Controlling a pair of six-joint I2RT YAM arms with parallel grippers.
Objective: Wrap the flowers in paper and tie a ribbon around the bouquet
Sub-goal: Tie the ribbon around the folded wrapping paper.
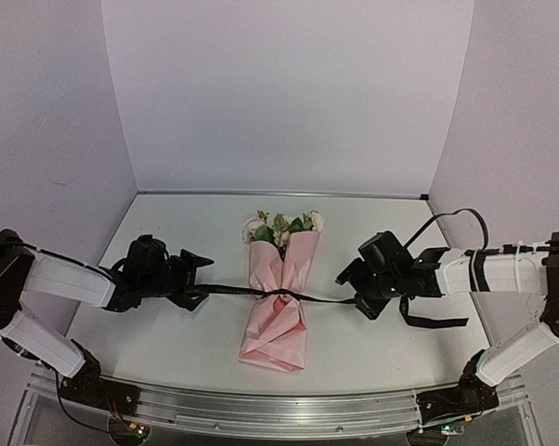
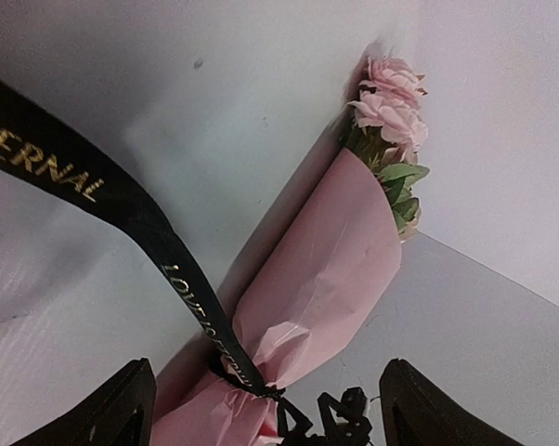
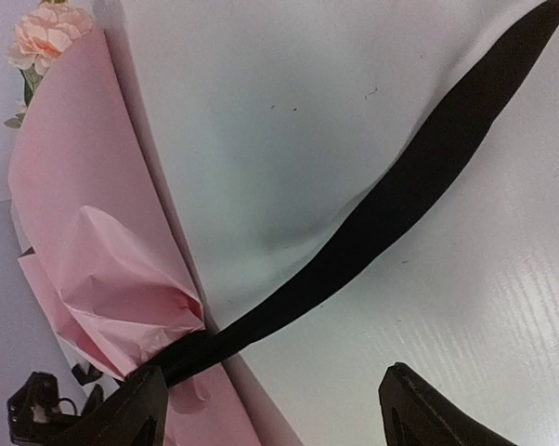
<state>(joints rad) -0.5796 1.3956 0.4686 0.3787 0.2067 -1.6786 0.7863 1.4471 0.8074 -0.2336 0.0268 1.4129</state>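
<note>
My left fingers and right fingers both stand wide, holding nothing. The bouquet lies on the counter between my two arms, flowers toward the far wall. The ribbon cinches its waist, one tail running out to each side close by my fingers. I cannot tell whether that crossing is a true knot. If it is only a half hitch, I judge it may slacken with no pull on the tails, and the paper could spring open. A tail may also snag a finger as I back away, dragging the bouquet or loosening the tie.
</note>
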